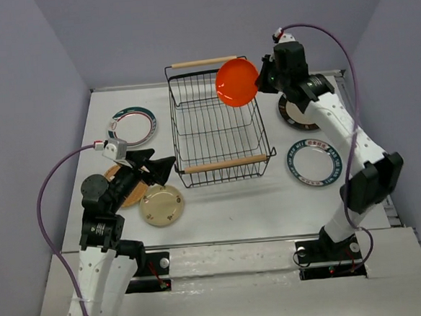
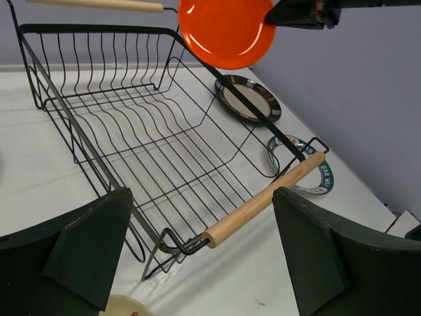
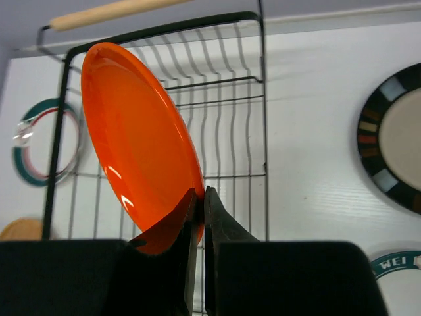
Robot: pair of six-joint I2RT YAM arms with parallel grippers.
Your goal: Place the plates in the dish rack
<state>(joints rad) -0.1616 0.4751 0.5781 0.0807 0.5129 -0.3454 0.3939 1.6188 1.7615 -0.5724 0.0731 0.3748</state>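
Your right pincer [image 3: 199, 201] grips the orange plate [image 1: 236, 82] by its rim, tilted on edge above the far right corner of the dish rack [image 1: 225, 163]. Your left pincer [image 1: 159, 167] stands wide and empty near the rack's near left corner.

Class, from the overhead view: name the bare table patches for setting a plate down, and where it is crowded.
Bare: the near table strip between the cream plate and the right teal-rimmed plate, in front of the dish rack. Crowded: both sides of the rack, where the other plates lie.
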